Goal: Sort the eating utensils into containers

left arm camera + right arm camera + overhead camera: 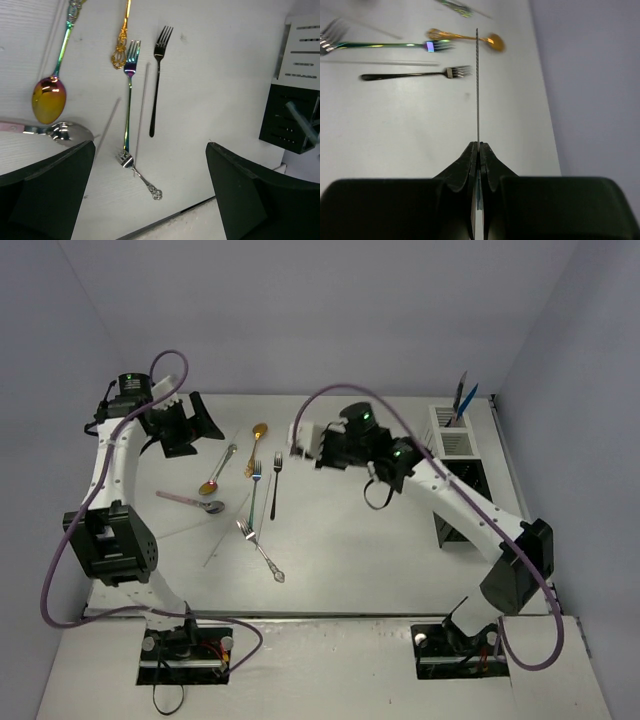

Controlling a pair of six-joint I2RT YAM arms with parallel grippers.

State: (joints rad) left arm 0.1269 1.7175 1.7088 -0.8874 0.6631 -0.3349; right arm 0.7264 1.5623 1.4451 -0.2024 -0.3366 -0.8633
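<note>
Silvery metal, thin as a line edge-on: slim utensil [477, 85], knife or stick unclear, pinched by one end in the clenched right gripper [478, 147] above the middle of the counter [380, 550]. Probably light, stiff, slick; liable to pivot in so short a hold. Left gripper [150, 146] spread wide, empty, near the far left corner. White container [450, 430] standing at the far right corner.
</note>
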